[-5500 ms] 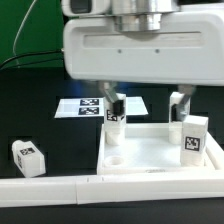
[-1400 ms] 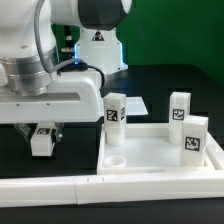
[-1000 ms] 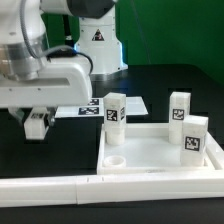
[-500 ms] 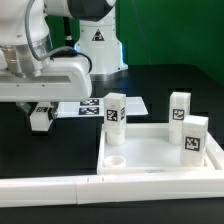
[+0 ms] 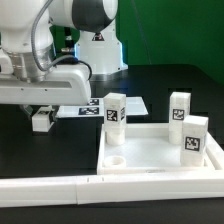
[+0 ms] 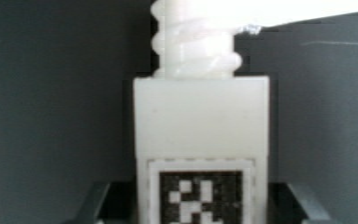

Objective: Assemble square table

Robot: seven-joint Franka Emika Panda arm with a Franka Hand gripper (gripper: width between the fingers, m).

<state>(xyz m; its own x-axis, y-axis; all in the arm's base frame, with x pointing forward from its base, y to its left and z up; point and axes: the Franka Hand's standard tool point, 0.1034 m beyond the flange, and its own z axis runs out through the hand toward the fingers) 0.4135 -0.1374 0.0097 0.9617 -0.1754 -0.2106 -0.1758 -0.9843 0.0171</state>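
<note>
The white square tabletop (image 5: 160, 152) lies rim-up at the exterior view's right. Three tagged white legs stand in its corners: one at the near-left back (image 5: 114, 110), one at the back right (image 5: 179, 106), one at the front right (image 5: 195, 137). The front-left corner hole (image 5: 117, 160) holds nothing. My gripper (image 5: 40, 113) hangs to the left of the tabletop, shut on a fourth leg (image 5: 41, 121) resting on the black table. In the wrist view this leg (image 6: 199, 120) fills the frame between the dark fingers (image 6: 108, 202), its threaded end (image 6: 195, 45) pointing away.
A long white rail (image 5: 50, 190) runs along the table's front edge and meets the tabletop's front left. The marker board (image 5: 90, 107) lies flat behind the gripper. The arm's base (image 5: 96, 45) stands at the back, and the white gripper body (image 5: 45, 85) overhangs the left half.
Over the last second the gripper has barely moved in the exterior view, holding the leg. Tabletop and standing legs have not moved.
</note>
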